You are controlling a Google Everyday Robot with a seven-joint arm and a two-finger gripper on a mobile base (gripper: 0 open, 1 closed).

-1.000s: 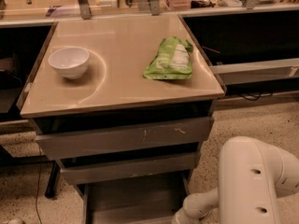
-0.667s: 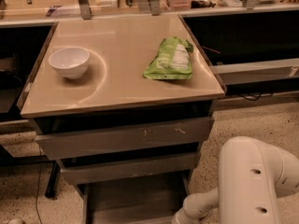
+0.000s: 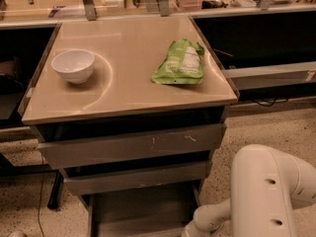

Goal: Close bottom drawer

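Observation:
The bottom drawer (image 3: 140,209) stands pulled out at the foot of the cabinet; its shallow grey tray shows below the two upper fronts, and its flat front is cut off by the lower edge of the view. The white robot arm (image 3: 256,191) fills the lower right corner, its lower link reaching down beside the drawer's right side. The gripper itself is below the frame, out of view.
Above the tray sit the mid-width drawer front (image 3: 136,177) and the widest front with white scratches (image 3: 133,144). On the beige cabinet top (image 3: 133,83) stand a white bowl (image 3: 73,65) at left and a green snack bag (image 3: 180,63) at right. Dark shelving flanks both sides.

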